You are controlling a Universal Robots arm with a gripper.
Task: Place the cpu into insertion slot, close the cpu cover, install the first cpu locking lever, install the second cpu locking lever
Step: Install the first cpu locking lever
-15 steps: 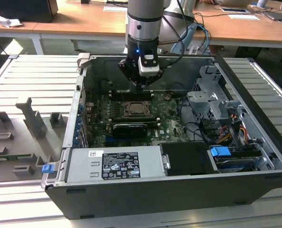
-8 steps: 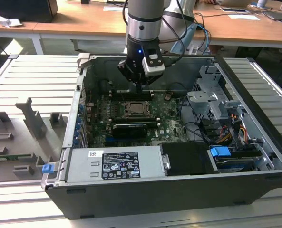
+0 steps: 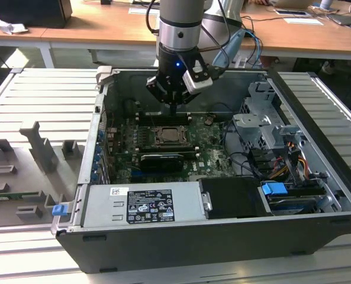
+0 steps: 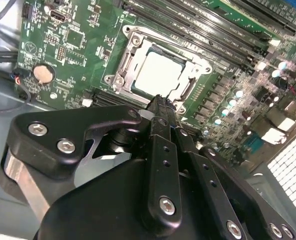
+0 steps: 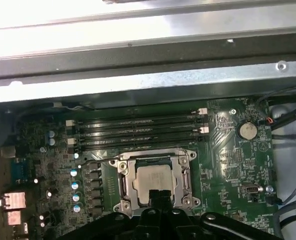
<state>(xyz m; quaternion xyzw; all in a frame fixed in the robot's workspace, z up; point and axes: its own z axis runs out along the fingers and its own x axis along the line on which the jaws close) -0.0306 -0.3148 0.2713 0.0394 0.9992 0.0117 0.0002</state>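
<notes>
The cpu (image 4: 157, 74) lies flat in the insertion slot (image 3: 172, 137), its pale metal face showing in both wrist views (image 5: 155, 180). The cpu cover (image 5: 130, 183) is down around it, framing the chip with its silvery window plate (image 4: 129, 54). My gripper (image 3: 173, 108) hangs just above the socket's edge. Its black fingers are pressed together with nothing between them, and their tips (image 4: 160, 102) overlap the rim of the socket (image 5: 160, 196). I cannot tell how the locking levers lie.
The green board (image 4: 73, 45) sits inside an open computer case (image 3: 317, 177). Long black memory slots (image 5: 138, 131) run beside the socket. A coin cell (image 5: 247, 131), a power supply (image 3: 142, 204), a drive cage with cables (image 3: 264, 139) and a grey fixture tray (image 3: 27, 165) surround the work area.
</notes>
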